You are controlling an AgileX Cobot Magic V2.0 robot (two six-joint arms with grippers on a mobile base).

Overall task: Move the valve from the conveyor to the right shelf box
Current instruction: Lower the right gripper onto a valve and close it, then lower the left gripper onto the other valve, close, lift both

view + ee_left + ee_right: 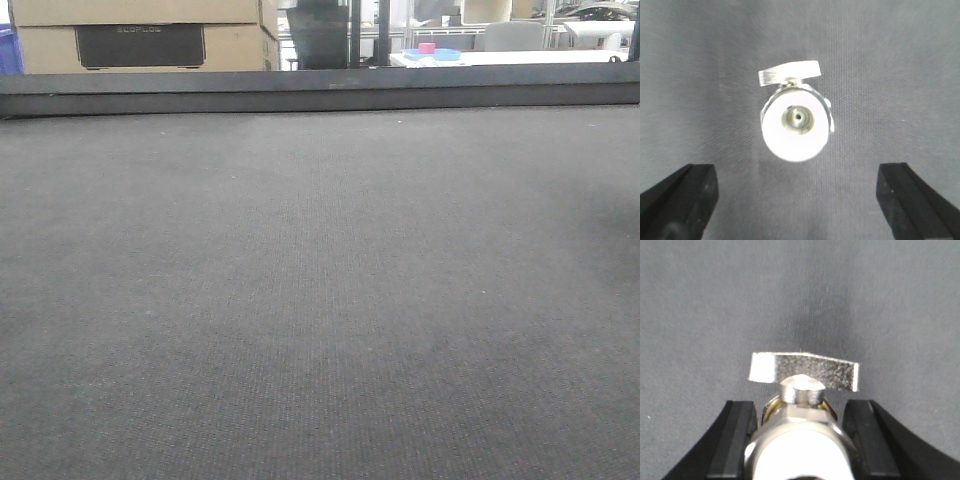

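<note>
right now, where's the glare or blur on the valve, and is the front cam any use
Left wrist view: the valve shows its end face blown out white, and only the centre hole reads. Right wrist view: the valve body is very close, soft and glaring at the bottom; the handle is sharper. Front view: evenly lit conveyor, no valve in sight, washed-out background.

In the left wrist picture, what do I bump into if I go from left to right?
Black finger → valve → other black finger
</note>
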